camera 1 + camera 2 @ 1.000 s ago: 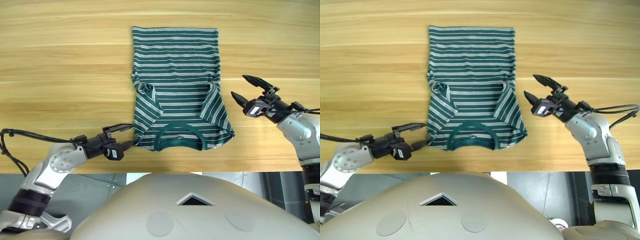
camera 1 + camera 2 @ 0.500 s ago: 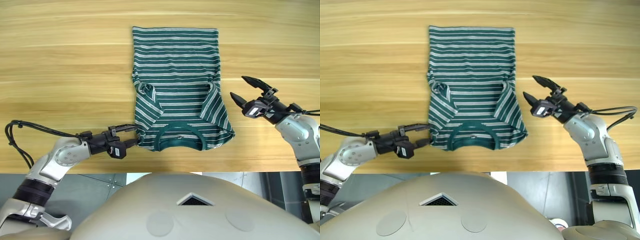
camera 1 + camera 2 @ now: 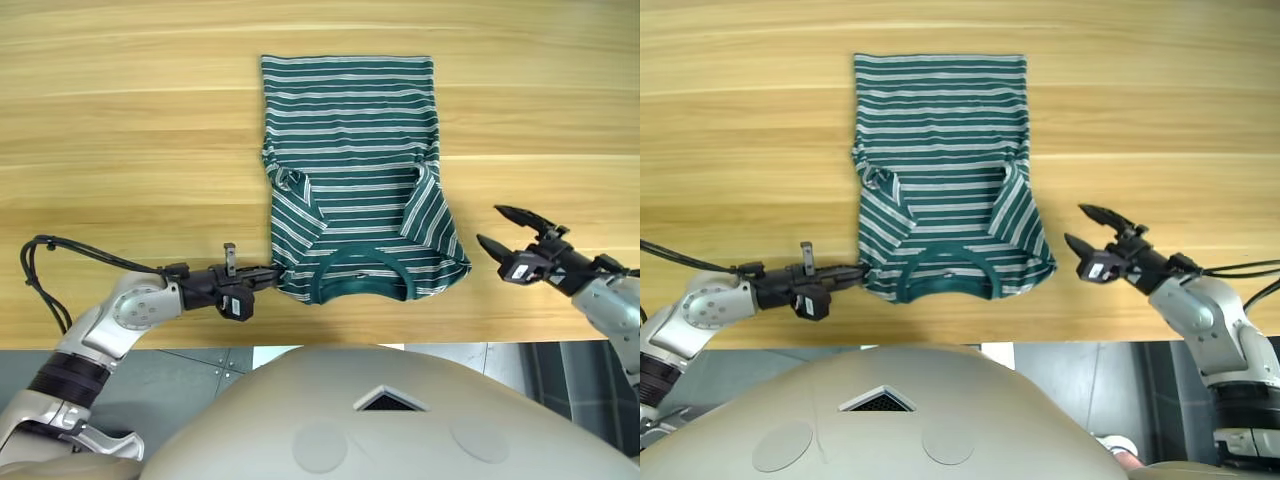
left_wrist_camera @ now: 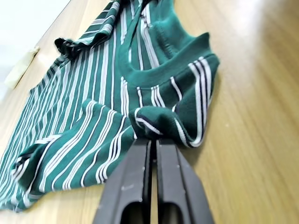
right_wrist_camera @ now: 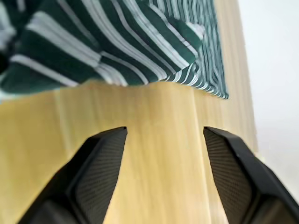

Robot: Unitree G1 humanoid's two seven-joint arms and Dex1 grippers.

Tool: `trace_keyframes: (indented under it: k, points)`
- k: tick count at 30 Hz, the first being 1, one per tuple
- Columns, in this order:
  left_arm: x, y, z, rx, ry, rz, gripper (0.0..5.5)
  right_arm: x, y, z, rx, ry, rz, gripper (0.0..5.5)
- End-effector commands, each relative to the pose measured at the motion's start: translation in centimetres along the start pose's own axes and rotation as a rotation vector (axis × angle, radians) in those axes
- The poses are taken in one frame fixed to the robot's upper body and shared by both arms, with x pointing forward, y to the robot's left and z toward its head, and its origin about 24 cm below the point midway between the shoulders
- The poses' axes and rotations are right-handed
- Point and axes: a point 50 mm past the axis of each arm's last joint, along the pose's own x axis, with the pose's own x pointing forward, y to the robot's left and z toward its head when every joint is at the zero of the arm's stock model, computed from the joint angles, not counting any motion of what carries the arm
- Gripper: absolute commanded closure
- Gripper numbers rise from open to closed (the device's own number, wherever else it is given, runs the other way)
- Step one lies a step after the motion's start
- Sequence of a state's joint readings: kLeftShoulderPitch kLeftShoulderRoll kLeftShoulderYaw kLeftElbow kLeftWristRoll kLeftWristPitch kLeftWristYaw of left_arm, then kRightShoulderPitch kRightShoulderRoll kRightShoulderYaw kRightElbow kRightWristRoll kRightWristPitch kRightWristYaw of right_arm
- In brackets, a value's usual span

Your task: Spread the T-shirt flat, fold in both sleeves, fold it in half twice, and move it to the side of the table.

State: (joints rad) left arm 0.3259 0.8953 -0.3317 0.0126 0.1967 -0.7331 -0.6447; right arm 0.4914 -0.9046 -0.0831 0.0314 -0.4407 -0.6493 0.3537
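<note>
A green T-shirt (image 3: pixel 350 150) with white stripes lies on the wooden table (image 3: pixel 120 150), both sleeves folded in and its collar (image 3: pixel 358 272) toward the near edge. My left gripper (image 3: pixel 268 271) is at the shirt's near left corner. In the left wrist view, its fingers (image 4: pixel 140 177) are pressed together with the bunched shoulder fabric (image 4: pixel 159 119) at their tips. To the right of the shirt's near right corner, my right gripper (image 3: pixel 488 224) stands open a short way off, above bare wood, with nothing between its fingers (image 5: pixel 100 172).
The table's near edge (image 3: pixel 480 338) runs just under both grippers. Bare wood stretches wide to the left and right of the shirt and beyond its hem (image 3: pixel 348 60).
My left gripper slid right to the shirt's near left corner and shut there. My right gripper moved back toward the near edge and slightly right, still open.
</note>
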Motion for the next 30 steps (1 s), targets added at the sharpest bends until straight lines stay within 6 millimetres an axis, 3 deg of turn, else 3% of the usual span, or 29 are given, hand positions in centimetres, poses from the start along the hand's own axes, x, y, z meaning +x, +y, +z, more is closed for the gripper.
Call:
trace_keyframes:
  k: [1,10,23,30]
  points:
    - [-0.4,-0.3,-1.2,-0.05,0.079,0.024,5.49,0.0,0.3,1.2,-0.032,-0.023,0.031,2.46]
    - [0.8,0.0,-0.3,-0.038,0.03,0.046,5.49,0.9,2.0,3.4,-0.045,-0.124,0.12,2.46]
    - [0.8,0.4,-0.7,-0.03,0.049,0.045,5.49,1.3,1.4,3.8,-0.109,-0.179,0.166,2.46]
    - [1.0,0.4,-0.7,-0.031,0.043,0.044,5.5,1.8,1.1,4.5,-0.162,-0.242,0.232,3.62]
